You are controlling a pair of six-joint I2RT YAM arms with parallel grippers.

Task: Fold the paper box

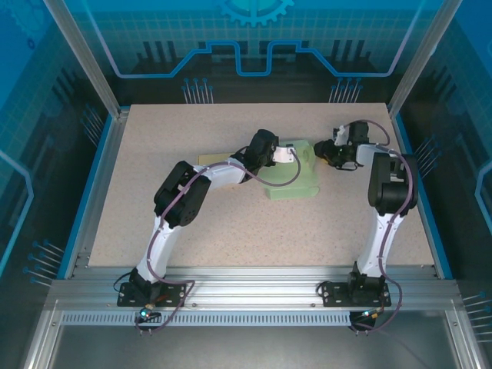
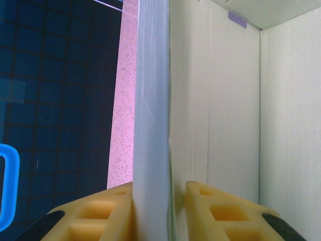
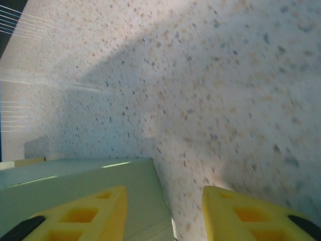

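Paper box (image 1: 301, 183) partly beneath the left gripper (image 1: 286, 156), its wall top beyond the left wrist view

Matt, smooth paper box (image 1: 296, 183) on a speckled, stone-like table (image 1: 231, 227) (fingers (image 2: 215, 213): ribbed yellow plastic).

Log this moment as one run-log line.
left claw: shut on paper box wall | right claw: open, astride box edge | fold: unfinished
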